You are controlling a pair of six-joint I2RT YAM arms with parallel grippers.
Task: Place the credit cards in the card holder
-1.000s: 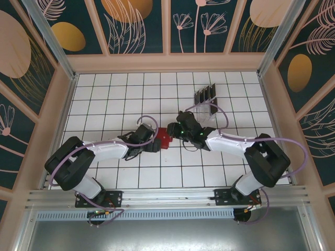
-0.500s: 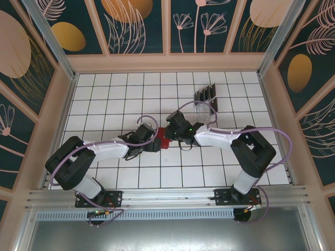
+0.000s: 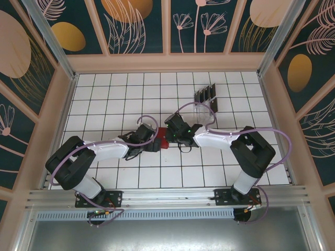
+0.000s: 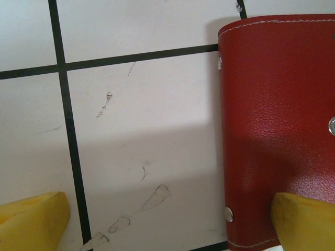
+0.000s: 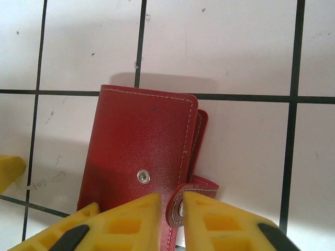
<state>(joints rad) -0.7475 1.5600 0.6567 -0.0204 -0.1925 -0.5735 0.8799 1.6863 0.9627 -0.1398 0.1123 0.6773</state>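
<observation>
The step in hand is, I judge, the opening of the card holder point(image 3: 163, 139); no card is in it yet. It lies shut on the tiled table point(image 3: 104, 94), and both arms meet over it.

The right gripper point(image 5: 172, 222) is at the right edge of the card holder. Its fingers are almost together, and the small closing tab point(image 5: 180, 201) is pinched between them. The left gripper point(image 4: 167, 225) is at the other side of the card holder with its fingers far apart. One finger point(image 4: 303, 219) lies over a corner of the red cover, the other over the bare tile beside it.

The next move calls for a pull on the tab to free the snap, while the left gripper keeps the body from sliding.

I count one card holder and one clear rack point(image 3: 205, 110), well apart from the card holder, toward the far wall. The credit cards point(image 3: 207, 94) stand in the rack's slots. They seem about four, but I cannot count them surely.
</observation>
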